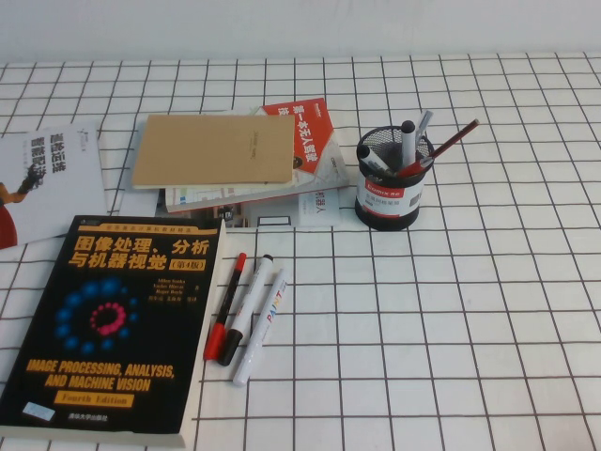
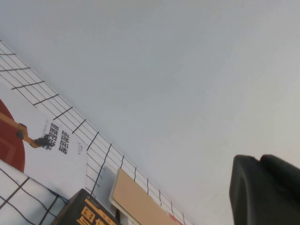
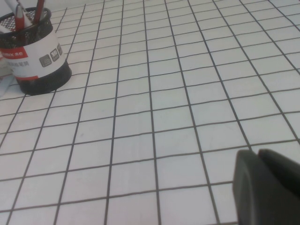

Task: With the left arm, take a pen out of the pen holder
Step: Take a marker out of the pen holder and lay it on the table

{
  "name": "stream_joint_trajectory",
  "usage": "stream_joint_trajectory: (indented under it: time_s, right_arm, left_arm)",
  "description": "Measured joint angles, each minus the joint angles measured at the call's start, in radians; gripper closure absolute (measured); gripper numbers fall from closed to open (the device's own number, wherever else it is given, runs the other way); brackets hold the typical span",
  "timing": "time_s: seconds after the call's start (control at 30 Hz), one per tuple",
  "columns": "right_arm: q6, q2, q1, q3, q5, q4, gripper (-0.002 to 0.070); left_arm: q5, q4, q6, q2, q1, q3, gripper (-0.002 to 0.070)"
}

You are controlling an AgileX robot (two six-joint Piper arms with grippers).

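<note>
High view: gridded tablecloth (image 1: pixel 451 329), pale wall (image 1: pixel 300 28); left tool (image 2: pixel 259 161) closed facing wall, right tool (image 3: pixel 259 157) closed above tablecloth.

The pen holder (image 1: pixel 388 193) is black wire mesh, metal by the look of it, wrapped with a smooth white and red label that carries a slight sheen. The pens (image 1: pixel 408 141) in it and the three markers (image 1: pixel 246 305) have smooth plastic barrels. The table covering (image 1: pixel 470 329) is white, gridded and matt. The large book (image 1: pixel 103 329) has a glossy black cover; the notebook (image 1: pixel 214 150) has matt brown kraft paper. The left gripper (image 2: pixel 259 161) and right gripper (image 3: pixel 258 157) look like matt black plastic.
</note>
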Motion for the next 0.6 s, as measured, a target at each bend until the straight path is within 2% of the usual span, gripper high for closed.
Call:
stream_joint_trajectory:
  time_s: [0.2, 0.4, 0.6]
  right_arm:
    - [0.000, 0.000, 0.000, 0.000, 0.000, 0.000, 0.0693]
    - [0.000, 0.000, 0.000, 0.000, 0.000, 0.000, 0.0692]
    - [0.000, 0.000, 0.000, 0.000, 0.000, 0.000, 0.0693]
  left_arm:
    - [0.010, 0.029, -0.026, 0.000, 0.000, -0.008, 0.0674]
    - [0.163, 0.260, -0.020, 0.093, 0.000, -0.185, 0.0674]
    - [0.279, 0.337, 0.142, 0.373, 0.000, -0.410, 0.0674]
